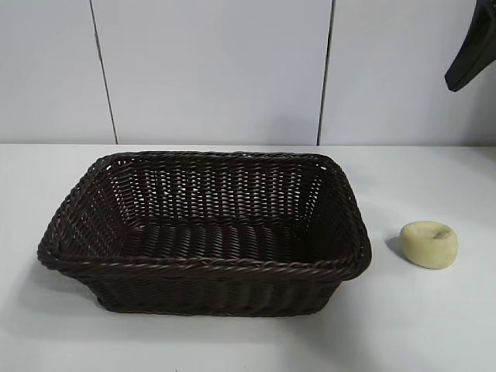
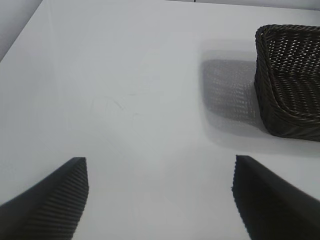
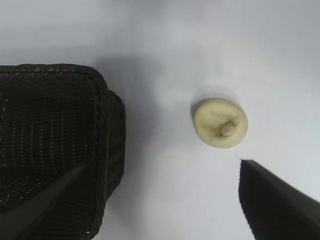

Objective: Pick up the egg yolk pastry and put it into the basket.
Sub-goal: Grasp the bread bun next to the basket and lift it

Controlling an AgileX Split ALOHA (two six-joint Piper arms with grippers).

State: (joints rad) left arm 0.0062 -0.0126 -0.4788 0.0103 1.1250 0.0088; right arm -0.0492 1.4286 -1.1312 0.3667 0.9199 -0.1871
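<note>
The egg yolk pastry (image 1: 428,244), a small pale-yellow puck with a dimple on top, lies on the white table to the right of the basket (image 1: 203,267). The basket is large, dark-brown woven wicker, and empty. In the right wrist view the pastry (image 3: 220,123) lies beyond my open right gripper (image 3: 165,200), with the basket (image 3: 107,130) beside it. Only a tip of the right gripper (image 1: 471,54) shows high at the exterior view's upper right. My left gripper (image 2: 160,200) is open and empty over bare table, with a basket corner (image 2: 265,100) ahead.
The white table (image 1: 434,325) runs to a white panelled wall (image 1: 217,70) behind the basket. Bare tabletop lies around the pastry and in front of the basket.
</note>
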